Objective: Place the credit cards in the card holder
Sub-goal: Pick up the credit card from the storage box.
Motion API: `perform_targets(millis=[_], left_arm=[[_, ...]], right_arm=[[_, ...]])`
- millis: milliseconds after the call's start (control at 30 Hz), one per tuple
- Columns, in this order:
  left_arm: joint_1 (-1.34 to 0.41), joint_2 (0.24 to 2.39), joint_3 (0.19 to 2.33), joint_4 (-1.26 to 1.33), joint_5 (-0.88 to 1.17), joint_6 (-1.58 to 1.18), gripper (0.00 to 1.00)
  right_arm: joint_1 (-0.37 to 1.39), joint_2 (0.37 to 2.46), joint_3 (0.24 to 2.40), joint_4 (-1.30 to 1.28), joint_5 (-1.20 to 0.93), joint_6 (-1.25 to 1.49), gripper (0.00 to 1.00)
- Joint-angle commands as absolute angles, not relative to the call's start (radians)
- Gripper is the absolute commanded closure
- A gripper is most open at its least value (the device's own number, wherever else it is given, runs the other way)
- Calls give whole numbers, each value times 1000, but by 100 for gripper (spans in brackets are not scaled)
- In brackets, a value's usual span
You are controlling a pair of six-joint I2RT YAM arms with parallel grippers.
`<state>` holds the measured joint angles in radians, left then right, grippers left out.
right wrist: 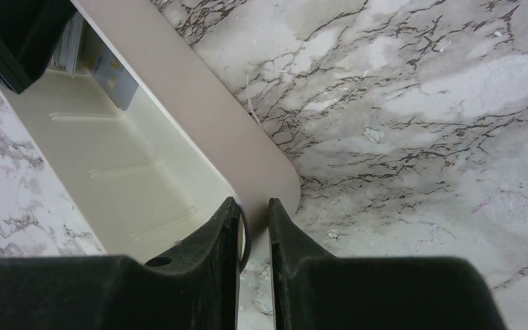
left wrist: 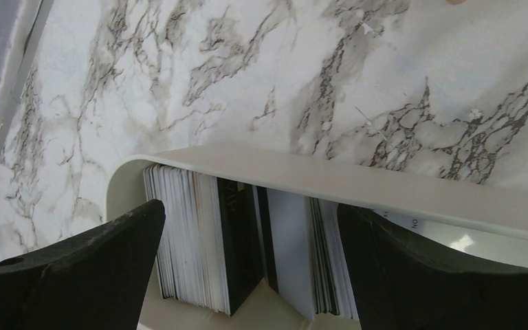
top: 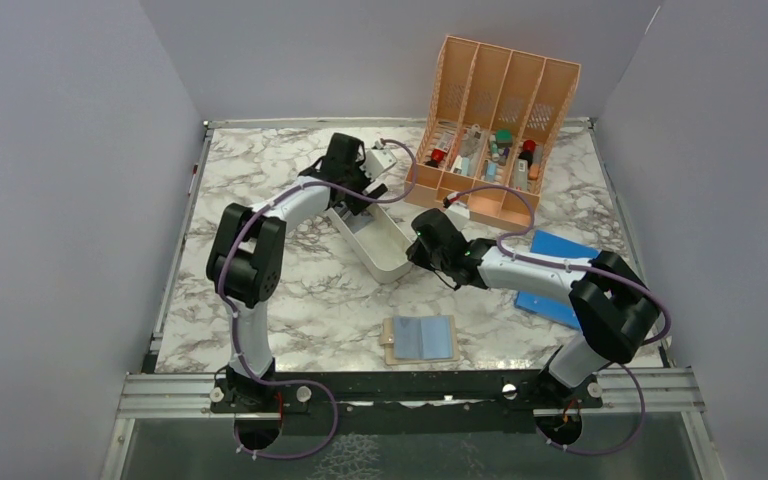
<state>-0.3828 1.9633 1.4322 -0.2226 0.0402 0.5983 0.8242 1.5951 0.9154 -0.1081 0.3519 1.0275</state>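
The left end effector (left wrist: pixel 251 210) is hanging wide open over the far end of the white tray (left wrist: pixel 357 182). Its two fingers are straddling the credit cards (left wrist: pixel 203 240), which are standing on edge in a packed row inside that end, and neither finger is visibly touching them in the left wrist view. The right end effector (right wrist: pixel 253 223) is pinching narrowly on the tray's side wall at its near rounded corner. The card holder (top: pixel 422 339) is lying opened flat, blue-grey inside up, on the bench (top: pixel 290 310) near the front edge, well apart from both end effectors. Only the top view is showing it, while the wrist views are showing the cards and the grip on the rim more closely
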Motion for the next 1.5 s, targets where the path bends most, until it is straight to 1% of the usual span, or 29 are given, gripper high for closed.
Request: perform_targets(millis=[0,167,300,433,567,733,867,1000,1067,1467], left_arm=[[-414,1925,1410,-217,-7,592,1],[-419,1926,1372,-191,-34,571,1],[-419,1944,1329,-137,-111,603,1],[-420,1983,1338,-100,-218,634,1],[-419,1963,1297,1,-262,686,2],[-400,1956,1302,35,-272,757,11],[-366,1976,1340,-7,-229,752,27],[-356,1980,1347,-26,-200,764,38],[-355,1980,1348,-29,-200,764,39],[-342,1969,1441,-133,-128,771,40]], right_arm=[[822,1623,930,-125,320,1023,79],[822,1620,932,-126,320,1023,79],[822,1612,931,-124,317,1022,79],[822,1609,934,-123,313,1020,79],[822,1608,932,-128,317,1019,79],[821,1601,918,-124,322,1019,79],[822,1606,925,-130,324,1016,79],[821,1607,922,-128,324,1017,79],[821,1610,920,-126,323,1017,79],[821,1619,913,-123,316,1022,79]])
